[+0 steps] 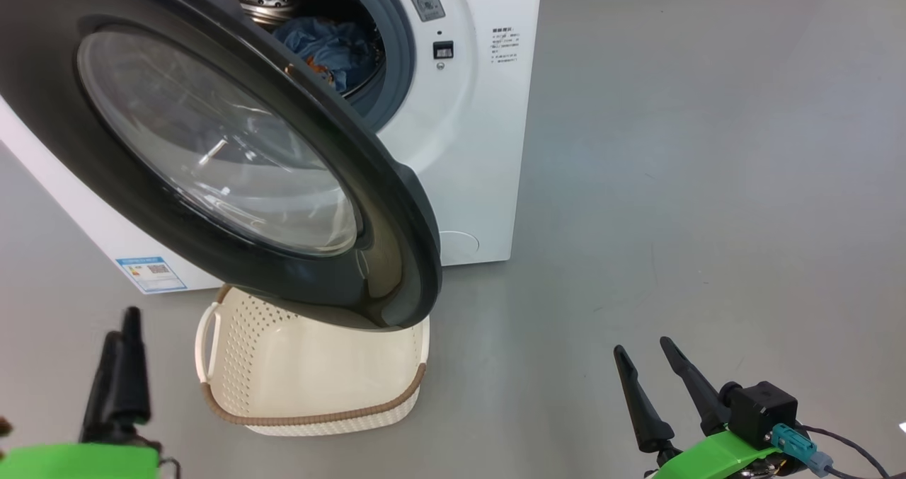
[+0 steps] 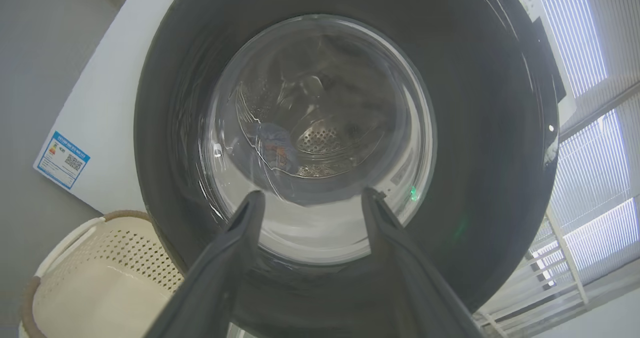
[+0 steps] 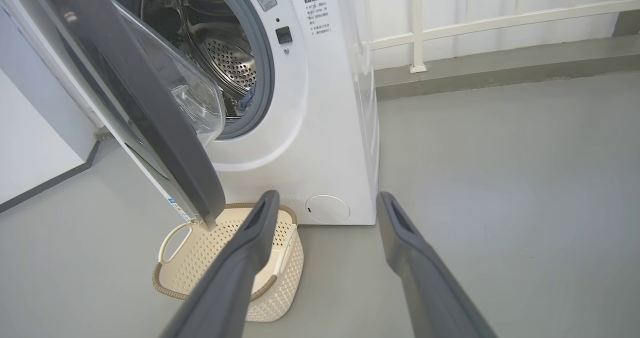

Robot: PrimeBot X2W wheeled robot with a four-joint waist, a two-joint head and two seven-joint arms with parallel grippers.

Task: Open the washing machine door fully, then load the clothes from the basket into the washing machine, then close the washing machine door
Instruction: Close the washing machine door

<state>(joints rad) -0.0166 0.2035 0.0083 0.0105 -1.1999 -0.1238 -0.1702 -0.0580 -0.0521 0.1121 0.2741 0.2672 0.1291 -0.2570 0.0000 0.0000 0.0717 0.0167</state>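
Note:
The washing machine point(image 1: 467, 132) stands with its door point(image 1: 56, 111) swung partway out, the lower edge hanging over the basket point(image 1: 318, 417). Blue printed clothes point(image 1: 333, 47) lie inside the steel drum. The cream basket on the floor holds nothing. My left gripper point(image 1: 120, 327) is at the lower left, left of the basket. In the left wrist view this gripper point(image 2: 312, 195) is open and faces the door's point(image 2: 490, 128) outer glass, through which the clothes point(image 2: 272, 146) show. My right gripper point(image 1: 648, 355) is open over bare floor, right of the basket point(image 3: 165, 288).
Grey floor point(image 1: 708, 182) stretches wide to the right of the machine. A white railing point(image 3: 450, 23) and wall stand behind it. A blue label point(image 1: 152, 274) and a round flap point(image 1: 459, 242) sit low on the machine's front. Window blinds point(image 2: 590, 143) show past the door.

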